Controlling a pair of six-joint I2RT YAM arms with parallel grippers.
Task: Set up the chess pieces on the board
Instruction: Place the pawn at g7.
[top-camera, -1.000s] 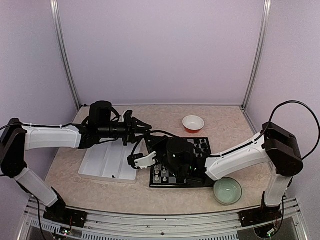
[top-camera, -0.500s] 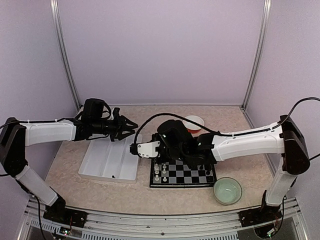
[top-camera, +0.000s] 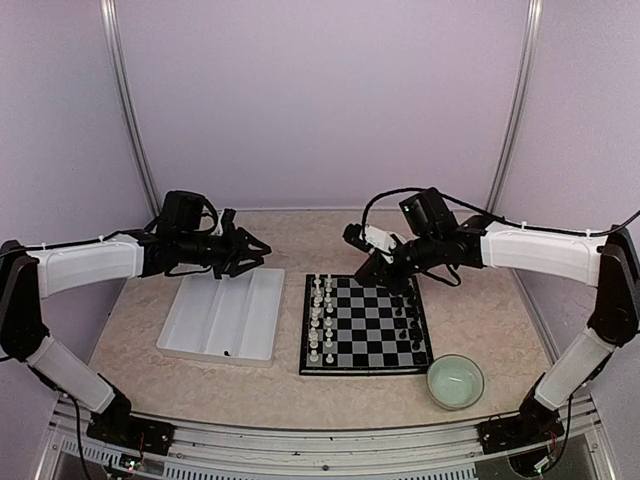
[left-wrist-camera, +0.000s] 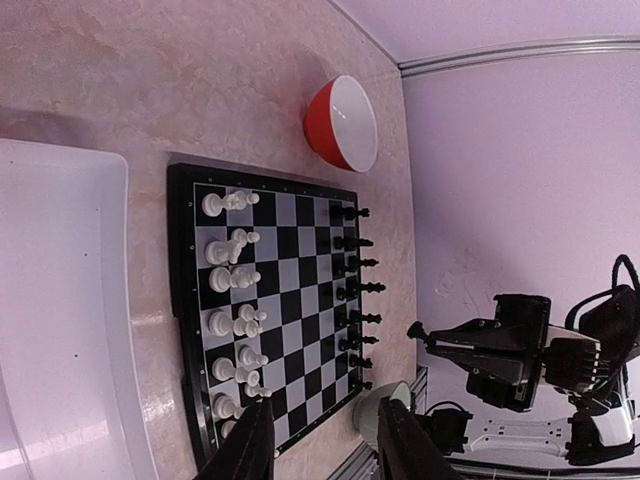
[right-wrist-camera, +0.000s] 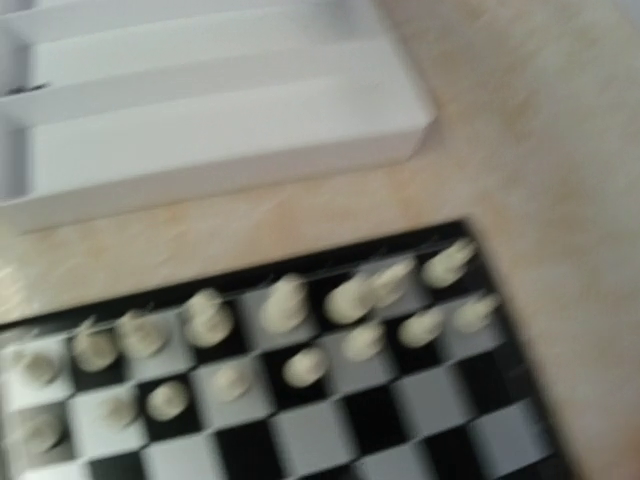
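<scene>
Top external: left fingers (top-camera: 252, 248) part-open, empty, well left of board (top-camera: 365, 335); right fingers (top-camera: 375, 268) closed near board's far edge.

Fixed overhead view and both wrist views share the board (top-camera: 366, 332).

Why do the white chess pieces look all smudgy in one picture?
Right wrist view: the white pieces and the board are smeared, likely motion blur; left wrist view: the same pieces look crisp; top external view: sharp and evenly lit.
</scene>
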